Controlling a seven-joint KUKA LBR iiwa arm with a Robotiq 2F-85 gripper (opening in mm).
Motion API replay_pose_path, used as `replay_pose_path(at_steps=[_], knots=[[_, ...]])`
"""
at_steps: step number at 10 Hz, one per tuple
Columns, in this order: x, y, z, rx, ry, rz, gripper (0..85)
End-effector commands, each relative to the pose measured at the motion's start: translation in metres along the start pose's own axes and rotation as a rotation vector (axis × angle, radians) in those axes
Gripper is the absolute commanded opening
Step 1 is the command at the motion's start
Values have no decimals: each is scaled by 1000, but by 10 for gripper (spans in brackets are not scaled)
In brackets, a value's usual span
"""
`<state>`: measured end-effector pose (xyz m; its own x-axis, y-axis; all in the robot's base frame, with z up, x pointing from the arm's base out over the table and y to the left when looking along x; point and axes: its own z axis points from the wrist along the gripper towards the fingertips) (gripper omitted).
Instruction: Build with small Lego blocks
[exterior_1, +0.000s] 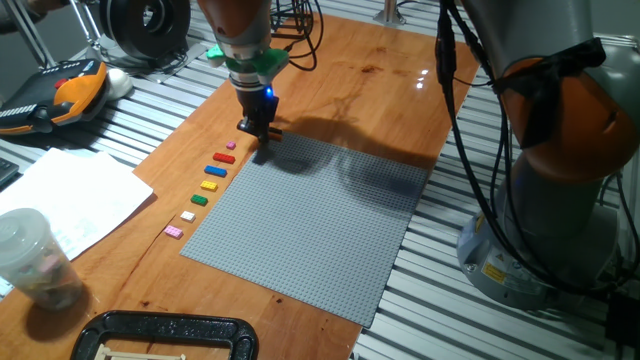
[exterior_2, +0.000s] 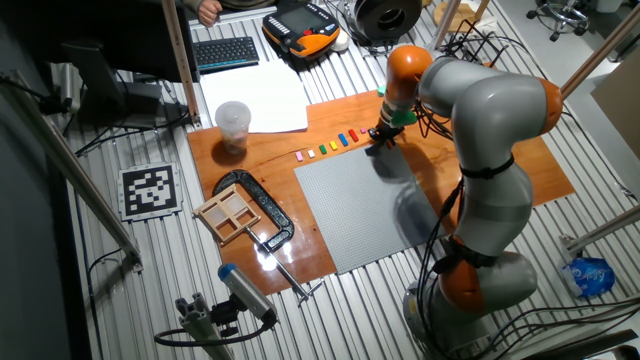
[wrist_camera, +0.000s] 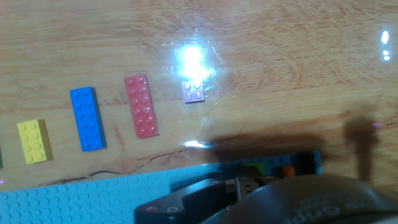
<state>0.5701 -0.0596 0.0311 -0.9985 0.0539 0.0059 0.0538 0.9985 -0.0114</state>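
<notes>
My gripper (exterior_1: 258, 129) hangs low over the far left corner of the grey studded baseplate (exterior_1: 320, 220), its fingertips close to the plate. The small Lego blocks lie in a row on the wood left of the plate: pink (exterior_1: 231, 145), red (exterior_1: 224, 157), blue (exterior_1: 216, 170), yellow (exterior_1: 209, 185), green (exterior_1: 198, 199), white (exterior_1: 187, 215), pink (exterior_1: 173, 231). The hand view shows yellow (wrist_camera: 34, 141), blue (wrist_camera: 86, 119), red (wrist_camera: 141, 106) and a small pink block (wrist_camera: 194, 91). Small green and orange bits (wrist_camera: 280, 167) show at the plate's edge. The hand's dark body hides the fingertips.
A plastic cup (exterior_1: 30, 255) and sheets of paper (exterior_1: 70, 200) sit at the left. A black clamp (exterior_1: 165, 335) lies flat at the board's near edge. The arm's base (exterior_1: 560, 150) stands to the right. A wooden tray (exterior_2: 232, 212) lies by the clamp.
</notes>
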Motion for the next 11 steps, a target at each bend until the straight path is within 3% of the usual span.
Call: replay_pose_path(at_steps=[1, 11], knots=[[3, 1, 5, 0, 4, 2, 0], [13, 5, 3, 9, 6, 21, 0]])
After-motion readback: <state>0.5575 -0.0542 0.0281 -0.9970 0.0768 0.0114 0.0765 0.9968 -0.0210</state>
